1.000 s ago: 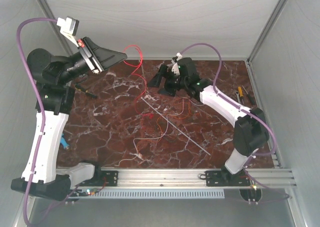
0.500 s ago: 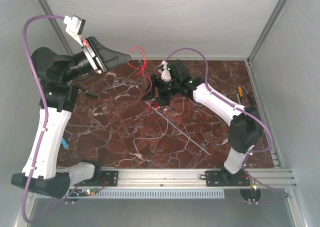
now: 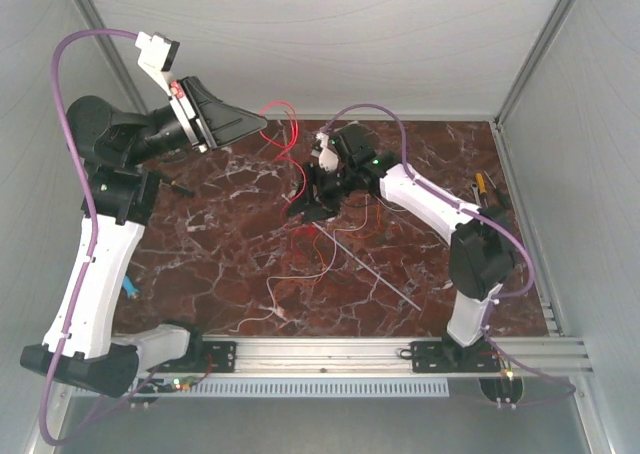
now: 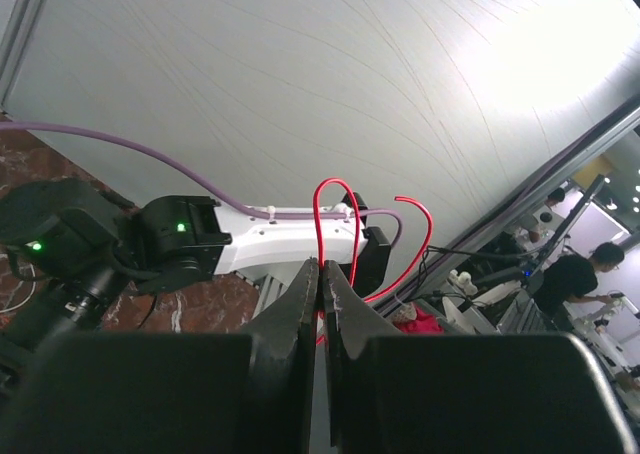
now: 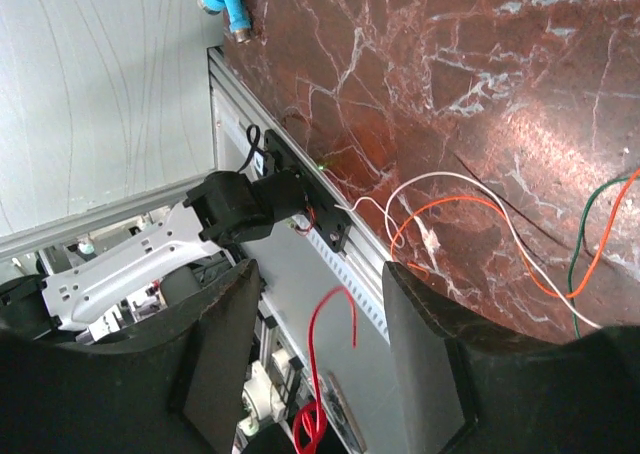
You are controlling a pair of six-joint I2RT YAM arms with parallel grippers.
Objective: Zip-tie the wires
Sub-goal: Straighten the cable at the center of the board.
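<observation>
Since one second ago: right gripper (image 3: 308,200) moved left and nearer, from far side to middle of table (image 3: 200,264). Its fingers (image 5: 225,344) stand apart, nothing pinched (red strand shows in gap). Left gripper (image 4: 320,269) moved little right and nearer, pressed together, pinching red loop of wires (image 4: 318,214) high over far-left of table. Zip tie (image 3: 368,267) lies flat at middle. Long axis diagonal: one end at right gripper, other end pointing near-right.
</observation>
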